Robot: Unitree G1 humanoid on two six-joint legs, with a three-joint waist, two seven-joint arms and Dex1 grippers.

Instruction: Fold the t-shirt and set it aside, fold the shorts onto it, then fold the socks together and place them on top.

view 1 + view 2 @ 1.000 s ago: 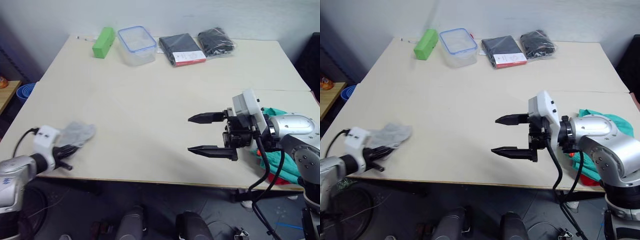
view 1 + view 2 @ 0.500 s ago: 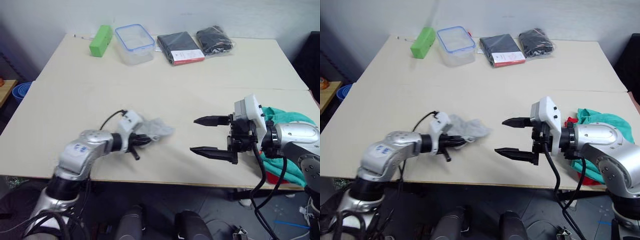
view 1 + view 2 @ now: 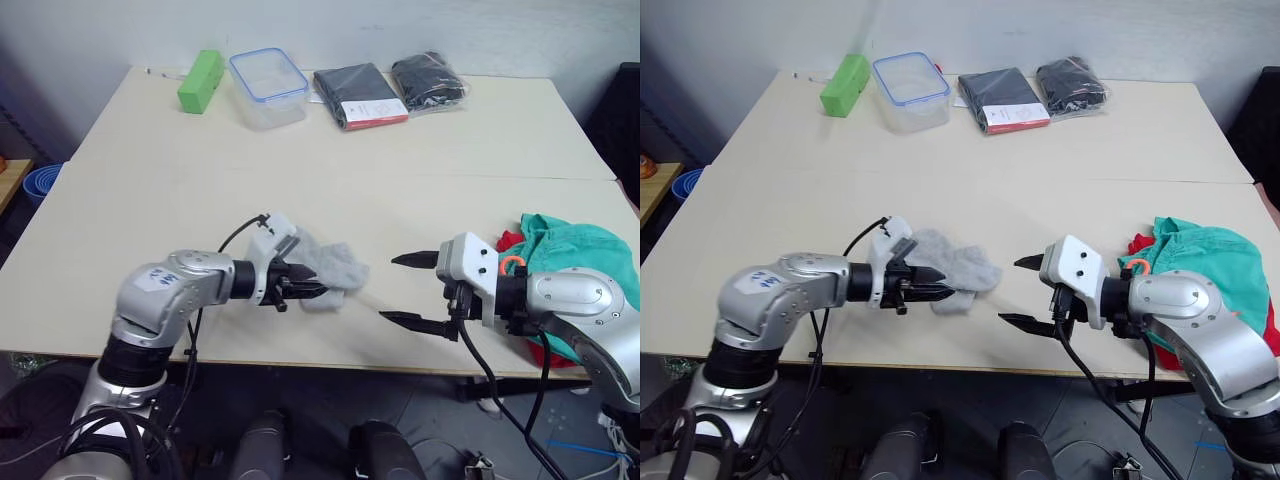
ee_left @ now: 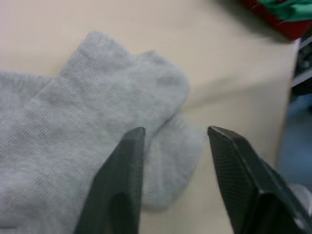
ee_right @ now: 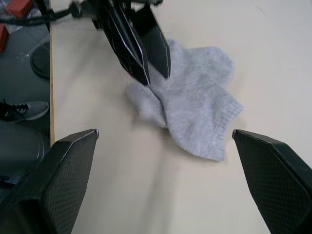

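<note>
Left pincer (image 3: 940, 292) low over the near middle of the tabletop (image 3: 970, 170), fingers slightly parted with the grey socks (image 3: 962, 268) lying under and between the tips, one fingertip (image 4: 127, 161) resting on the knit; not clear whether anything is truly pinched. Right pincer (image 3: 1025, 293) facing it from the right, just beside the socks and apart from them, fingers spread wide and holding nothing. Socks overlapped in a loose flat heap, one partly on the other, a ribbed cuff pointing toward the right pincer. Teal-green shorts (image 3: 1200, 255) bunched in a heap at the right edge of the tabletop, orange drawstring (image 3: 511, 263) peeking out near the right wrist. Red t-shirt (image 3: 1140, 243) lying under the shorts, a bit of it showing at the heap's left and near edges. Along the far edge, from left to right: small green block (image 3: 845, 73), clear plastic container (image 3: 912, 90) with a blue-rimmed lid on, nothing visible inside; flat black packaged garment (image 3: 1004, 99) with a red and white label; second black garment in a crinkled clear bag (image 3: 1073, 85). Blue bowl (image 3: 43, 181) on a lower surface off the left side of the tabletop
</note>
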